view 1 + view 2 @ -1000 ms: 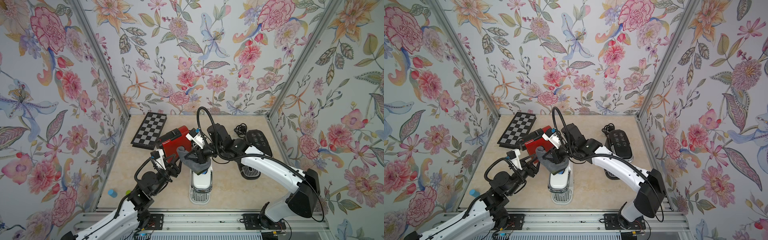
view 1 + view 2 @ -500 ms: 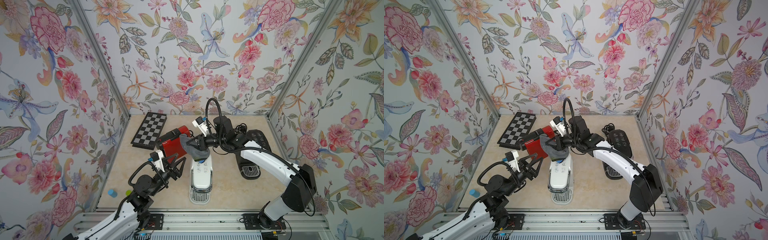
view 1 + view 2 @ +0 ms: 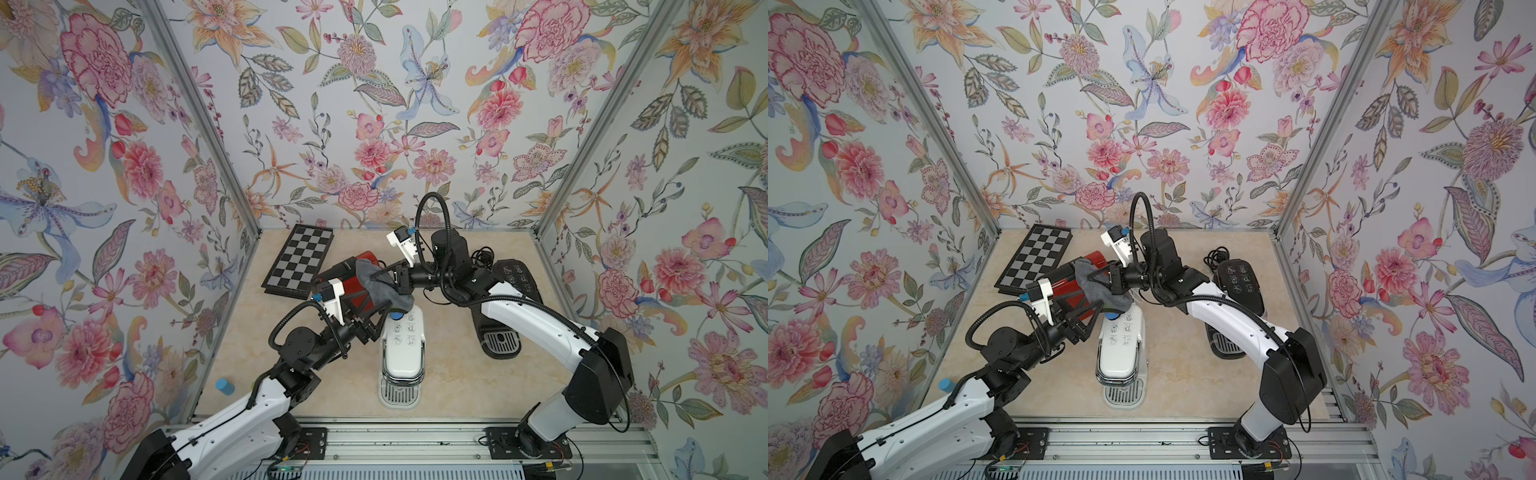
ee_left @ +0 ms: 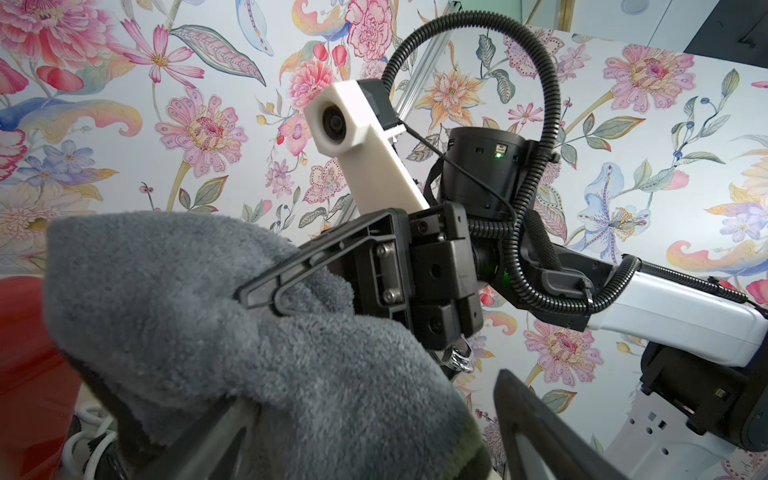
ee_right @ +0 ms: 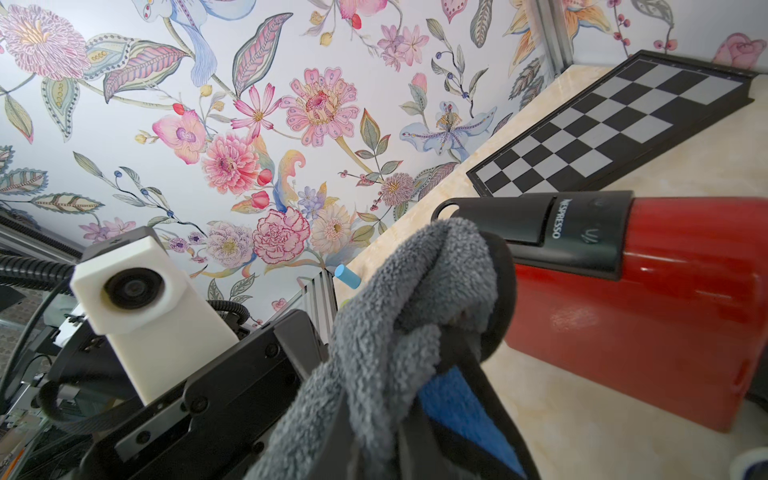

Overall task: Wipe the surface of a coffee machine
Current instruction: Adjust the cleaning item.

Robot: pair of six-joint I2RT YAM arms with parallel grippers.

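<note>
Having swung back off the white plastic coffee machine [image 3: 402, 345], the right gripper [image 3: 376, 277] is pinching the fluffy grey cloth [image 3: 384, 293] beside the red-bodied coffee machine [image 3: 354, 289] in both top views, while the left gripper [image 3: 371, 305] is gaping empty, the left wrist view is showing cloth [image 4: 208, 311] crossing its spread jaws, and the right wrist view is showing cloth [image 5: 395, 316] bunching before the red casing [image 5: 644, 332]

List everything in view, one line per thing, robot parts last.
red coffee machine: 1, red and black, centre back beside chessboard
white coffee machine: 1, white, centre front
black coffee machine: 1, black, right side
chessboard: 1, black and grey, back left
cloth: 1, grey, held up in right gripper
cylinder: 1, blue, front left edge
cable: 1, black, behind black coffee machine
table: 1, beige
left gripper: 1, black, fingers open at cloth
right gripper: 1, black, fingers shut on cloth
</note>
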